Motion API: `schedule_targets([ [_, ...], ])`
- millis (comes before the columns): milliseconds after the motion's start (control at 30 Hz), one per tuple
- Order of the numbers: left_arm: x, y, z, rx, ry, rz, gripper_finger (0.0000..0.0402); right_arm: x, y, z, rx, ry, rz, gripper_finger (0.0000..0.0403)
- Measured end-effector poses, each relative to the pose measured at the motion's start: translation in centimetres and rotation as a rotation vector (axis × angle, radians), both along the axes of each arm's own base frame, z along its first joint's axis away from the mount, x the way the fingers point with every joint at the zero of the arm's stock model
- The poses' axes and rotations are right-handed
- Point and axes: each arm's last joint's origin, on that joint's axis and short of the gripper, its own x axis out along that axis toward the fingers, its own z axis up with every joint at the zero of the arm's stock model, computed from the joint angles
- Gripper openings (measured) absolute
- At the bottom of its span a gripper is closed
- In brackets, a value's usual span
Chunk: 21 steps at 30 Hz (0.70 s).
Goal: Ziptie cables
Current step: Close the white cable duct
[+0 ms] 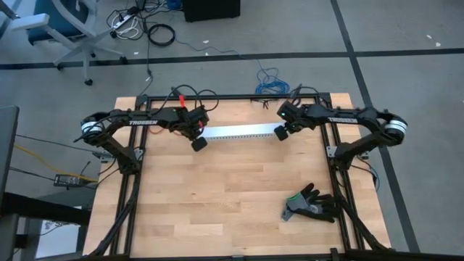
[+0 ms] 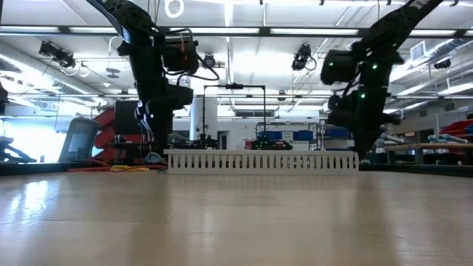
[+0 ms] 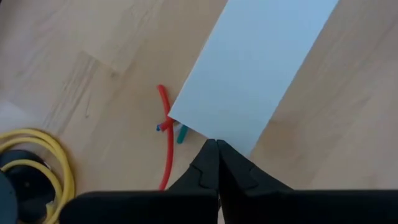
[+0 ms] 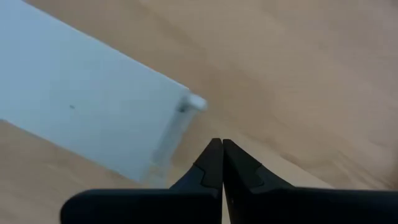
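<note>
A white slotted duct (image 1: 239, 133) lies across the far middle of the table, its lid up. Red, blue and teal cable ends (image 3: 166, 143) stick out at its left end. The rest of the cables are hidden, and no ziptie shows. My left gripper (image 1: 198, 143) is shut, its tips (image 3: 216, 144) at the near corner of the duct's left end (image 3: 261, 68). My right gripper (image 1: 280, 133) is shut, its tips (image 4: 217, 143) over bare wood just off the duct's right end (image 4: 180, 118). In the low view both arms come down behind the duct (image 2: 262, 161). My left gripper has its shut tips at the edge of the duct's left end (image 3: 205, 134), coming from above; I cannot tell whether they touch it. My right gripper shows no touch; wood shows around its tips.
A yellow wire loop on a black spool (image 3: 37, 155) lies left of the duct's end. A black and grey glove (image 1: 313, 205) lies near the table's right near corner. A blue coil (image 1: 272, 83) lies beyond the far edge. Bare wood fills the table's middle and near left.
</note>
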Motion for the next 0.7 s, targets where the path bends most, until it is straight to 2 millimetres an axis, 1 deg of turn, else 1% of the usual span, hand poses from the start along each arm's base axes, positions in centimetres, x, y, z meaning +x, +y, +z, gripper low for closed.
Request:
schedule_targets([
  [100,0.0,0.0,0.0,0.007,0.007,-0.021,0.0001,-1.4,0.8,0.8,-0.048,-0.033,-0.019,0.0],
  [167,0.0,0.0,0.0,0.007,0.011,-0.027,0.0001,-2.5,1.5,1.0,-0.062,-0.063,-0.029,0.0],
  [267,-0.1,-0.1,0.2,0.018,0.007,-0.048,0.0001,-4.3,2.6,0.7,-0.079,-0.121,-0.05,0.0],
  [367,-0.1,-0.2,0.6,0.034,-0.013,-0.067,0.0002,-5.7,3.8,-0.1,-0.073,-0.205,-0.031,0.0],
  [533,-0.2,-0.4,2.2,0.082,-0.096,-0.108,0.0002,-7.0,5.4,-1.6,-0.069,-0.353,-0.018,0.0],
  [633,-0.1,-0.4,3.0,0.13,-0.179,-0.149,0.0002,-7.3,6.1,-2.1,-0.083,-0.419,0.013,0.0],
  [700,0.1,-0.5,2.9,0.145,-0.255,-0.215,0.0002,-7.4,6.4,-2.4,-0.09,-0.446,0.035,0.0],
])
